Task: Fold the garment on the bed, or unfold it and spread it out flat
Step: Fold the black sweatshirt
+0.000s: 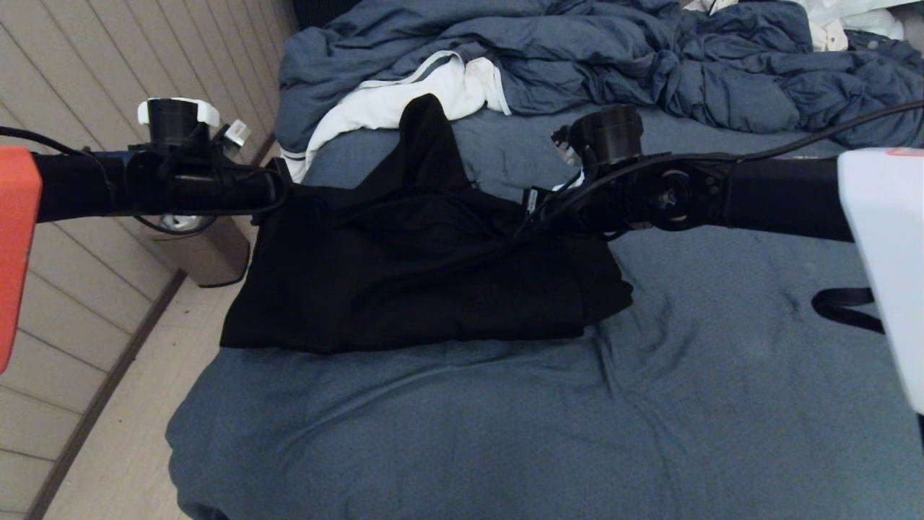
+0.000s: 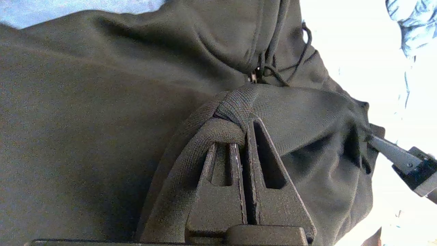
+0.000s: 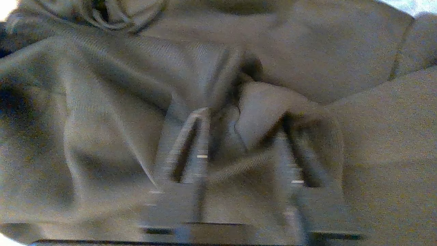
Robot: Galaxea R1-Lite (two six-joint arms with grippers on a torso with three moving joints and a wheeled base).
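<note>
While left gripper fingers pinch the garment, right gripper fingers stand apart.

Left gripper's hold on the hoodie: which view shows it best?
Left wrist view. The left gripper has its fingers shut on a ribbed band of the black hoodie. Head view hides the grip behind the arm. Right wrist view shows only the right gripper, open over cloth.

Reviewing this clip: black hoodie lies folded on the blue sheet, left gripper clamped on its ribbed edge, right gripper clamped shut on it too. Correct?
Not quite. The right gripper is open, fingers spread apart over the black hoodie, as the right wrist view shows. The rest holds: hoodie folded on the blue sheet, left gripper clamped on its ribbed edge.
</note>
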